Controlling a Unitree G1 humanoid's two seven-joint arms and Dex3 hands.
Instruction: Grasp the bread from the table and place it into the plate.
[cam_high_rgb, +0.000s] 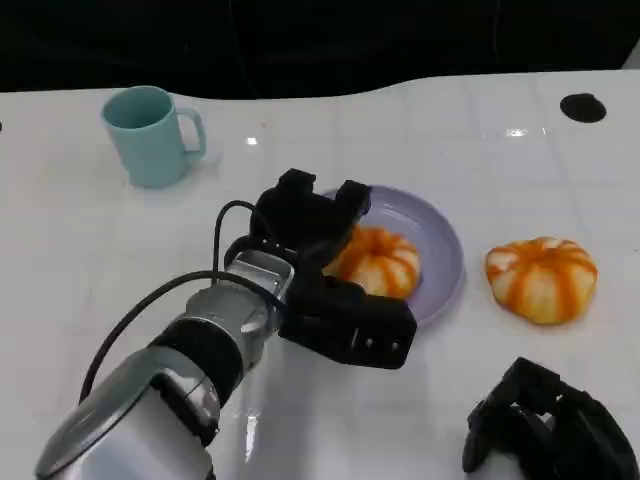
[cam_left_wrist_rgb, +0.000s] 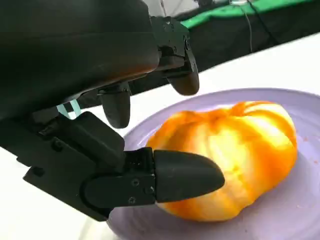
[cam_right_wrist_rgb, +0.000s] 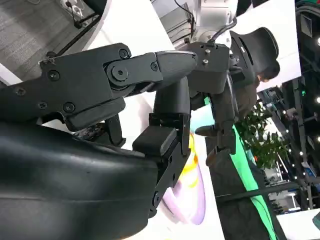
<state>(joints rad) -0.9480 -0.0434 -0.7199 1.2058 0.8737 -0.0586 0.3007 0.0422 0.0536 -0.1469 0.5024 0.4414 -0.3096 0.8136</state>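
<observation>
Left hand (cam_high_rgb: 325, 255), black and many-fingered on a silver forearm, sits over the near rim of the round lilac plate (cam_high_rgb: 445, 250) in the head view, fingers spread around the orange-and-cream striped pumpkin-shaped bread (cam_high_rgb: 385, 262) lying on that plate; a second striped bread (cam_high_rgb: 541, 278) lies on the white surface (cam_high_rgb: 90, 230) just right of the plate, a teal mug (cam_high_rgb: 150, 135) well apart at far left, right hand (cam_high_rgb: 555, 425) low at near right, fingers curled in with nothing seen in them. Left wrist view: one fingertip (cam_left_wrist_rgb: 187, 175) lies against or just at the bread's side, the upper fingers (cam_left_wrist_rgb: 182, 80) hang clear above it, so the hand looks open, not gripping. Right wrist view: mostly its own black fingers (cam_right_wrist_rgb: 170, 105), nothing held. Judgement: release step; lift the fingers straight up and away so the bread isn't dragged off the plate.
</observation>
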